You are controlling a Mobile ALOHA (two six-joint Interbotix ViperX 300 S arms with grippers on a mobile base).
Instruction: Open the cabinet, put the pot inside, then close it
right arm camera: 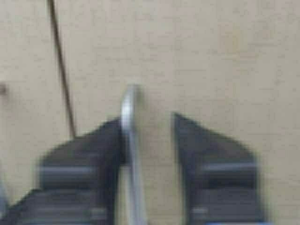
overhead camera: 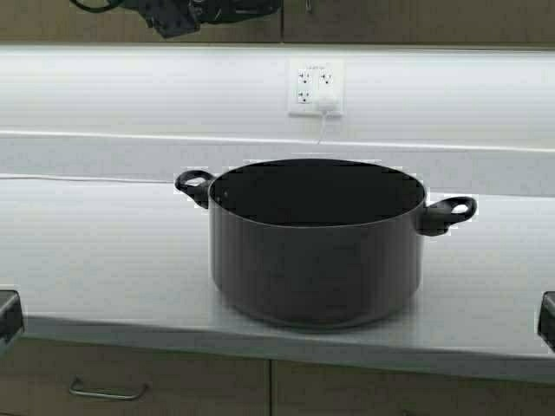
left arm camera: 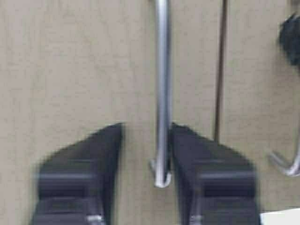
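Note:
The pot (overhead camera: pixel 317 247), wide and dark grey with two black loop handles, stands empty on the white counter (overhead camera: pixel 104 260). The cabinet (overhead camera: pixel 390 22) shows only as a tan strip along the top of the high view, doors shut. In the left wrist view my left gripper (left arm camera: pixel 146 126) is open around the lower end of the left door's metal bar handle (left arm camera: pixel 162 93), which lies close to one finger. My right gripper (right arm camera: pixel 146 118) is open around the right door's bar handle (right arm camera: pixel 130 122), which rests against one finger. A dark seam (left arm camera: pixel 220 70) divides the two doors.
A white wall outlet (overhead camera: pixel 316 87) with a plugged-in cord sits behind the pot. Tan drawers with a metal pull (overhead camera: pixel 106 393) run below the counter edge. Dark robot parts (overhead camera: pixel 7 314) show at both lower sides. A dark arm part (overhead camera: pixel 173 13) hangs at the top left.

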